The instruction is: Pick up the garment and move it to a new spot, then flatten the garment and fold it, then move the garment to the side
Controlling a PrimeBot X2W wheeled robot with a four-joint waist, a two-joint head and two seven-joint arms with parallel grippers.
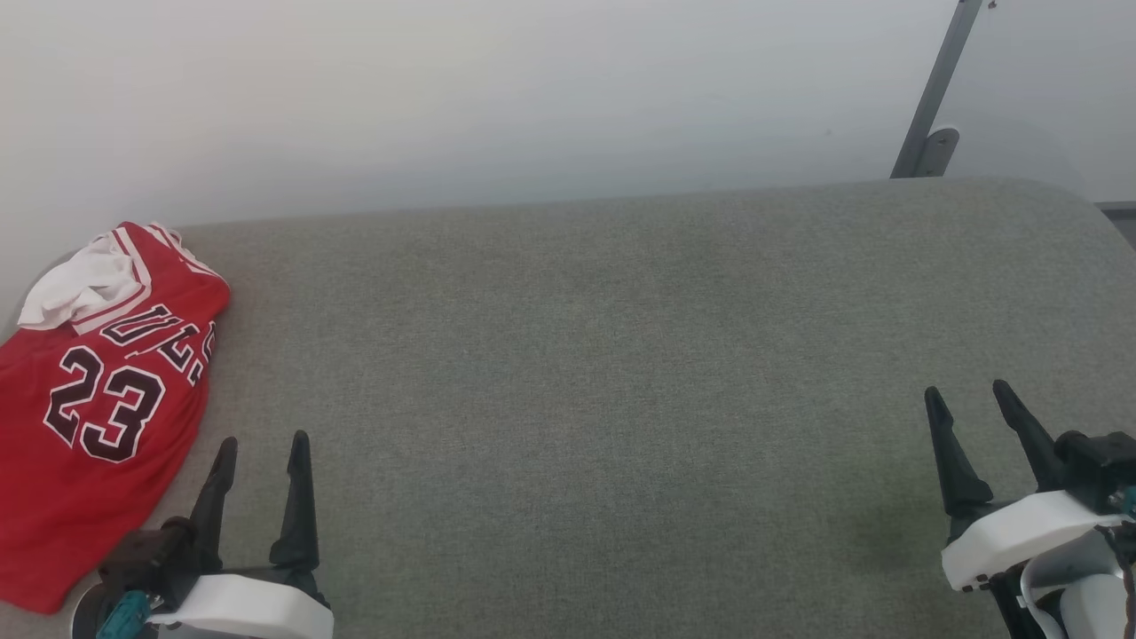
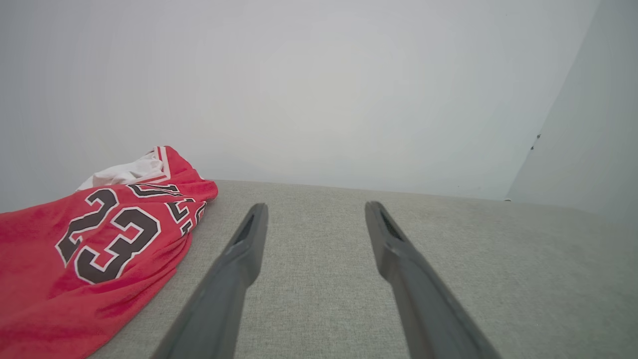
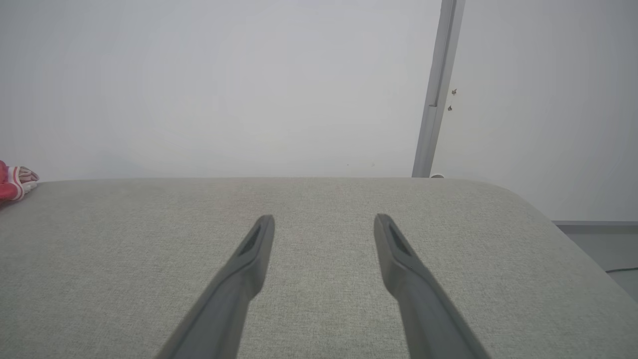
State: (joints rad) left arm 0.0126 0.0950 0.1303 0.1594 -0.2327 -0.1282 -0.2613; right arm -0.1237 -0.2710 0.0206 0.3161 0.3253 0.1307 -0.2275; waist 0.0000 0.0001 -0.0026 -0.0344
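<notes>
- Red jersey shirt with white sleeves, striped trim and black "23" lettering (image 1: 98,417) is seen at the far left of the grey fabric-covered table (image 1: 621,355), close to the pale wall (image 1: 444,89).
- Shirt is laid number-face up, rumpled; white sleeve fabric is bunched on top at its far end. Its left side is cut off by the frame edge, so full extent cannot be told.
- Left gripper (image 1: 264,441) is held just beside the shirt's near right edge, apart from it, fingers spread wide, nothing held.
- In the left wrist view the same is confirmed: left gripper (image 2: 316,206) is wide over bare fabric, shirt (image 2: 99,249) off to its left.
- Right gripper (image 1: 967,388) is parked well apart at the table's right side, fingers wide, nothing between them.
- In the right wrist view, right gripper (image 3: 324,218) is pointed across bare table; a sliver of the shirt (image 3: 12,182) is caught at the far left edge.
- A grey metal post (image 1: 932,98) is seen behind the table's far right corner.
- Progress, as judged: shirt is creased and uneven, not a tidy fold, so pick-up, relocation, flattening, folding and the side placement are all taken as outstanding.
- Caveat: a rough fold already set aside cannot be ruled out from these views.
</notes>
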